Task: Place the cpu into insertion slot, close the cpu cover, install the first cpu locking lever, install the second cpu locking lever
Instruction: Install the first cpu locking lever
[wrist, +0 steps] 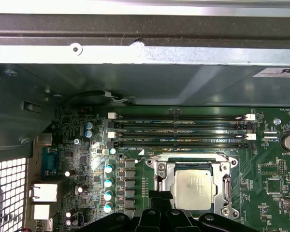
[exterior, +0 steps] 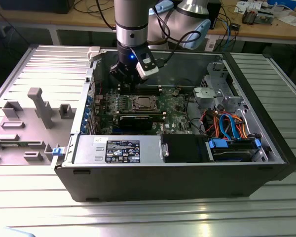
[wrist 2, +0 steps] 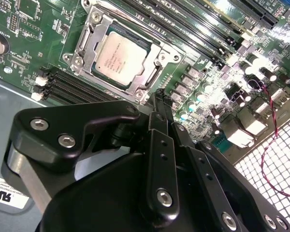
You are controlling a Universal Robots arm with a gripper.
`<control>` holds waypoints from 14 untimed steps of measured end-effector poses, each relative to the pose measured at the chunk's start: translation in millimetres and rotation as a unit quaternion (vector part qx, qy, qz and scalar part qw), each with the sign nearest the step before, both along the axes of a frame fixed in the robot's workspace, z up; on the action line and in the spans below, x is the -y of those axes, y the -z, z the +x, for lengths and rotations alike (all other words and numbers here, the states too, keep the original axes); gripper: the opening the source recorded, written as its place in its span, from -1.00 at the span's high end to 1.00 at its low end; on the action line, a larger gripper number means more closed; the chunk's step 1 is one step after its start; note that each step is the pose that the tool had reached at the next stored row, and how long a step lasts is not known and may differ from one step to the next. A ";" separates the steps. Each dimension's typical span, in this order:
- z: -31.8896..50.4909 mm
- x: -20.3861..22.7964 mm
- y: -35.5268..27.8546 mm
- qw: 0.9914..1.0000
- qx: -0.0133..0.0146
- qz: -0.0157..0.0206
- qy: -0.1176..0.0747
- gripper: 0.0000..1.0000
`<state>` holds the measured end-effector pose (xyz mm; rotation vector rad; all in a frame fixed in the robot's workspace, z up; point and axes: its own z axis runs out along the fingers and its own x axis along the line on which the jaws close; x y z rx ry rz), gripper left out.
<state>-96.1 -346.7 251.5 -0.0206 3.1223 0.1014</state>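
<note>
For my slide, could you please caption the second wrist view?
Gripper hovers near the chip, which sits inside its metal frame.

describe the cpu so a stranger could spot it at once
Inside the open computer case, find the green board. Next to its long black memory slots sits a square metal frame; the cpu is the flat silver-grey square inside it, the only smooth plate.

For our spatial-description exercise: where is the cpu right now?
In the second wrist view the cpu lies framed by the cpu cover on the green board, beside the long black memory slots, just beyond the end effector.
</note>
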 end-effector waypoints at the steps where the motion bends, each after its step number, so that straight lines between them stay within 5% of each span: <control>1: -0.1 0.0 0.0 1.000 0.000 0.000 0.000 0.79; 14: -4.1 0.0 0.0 1.000 0.000 0.000 0.000 0.79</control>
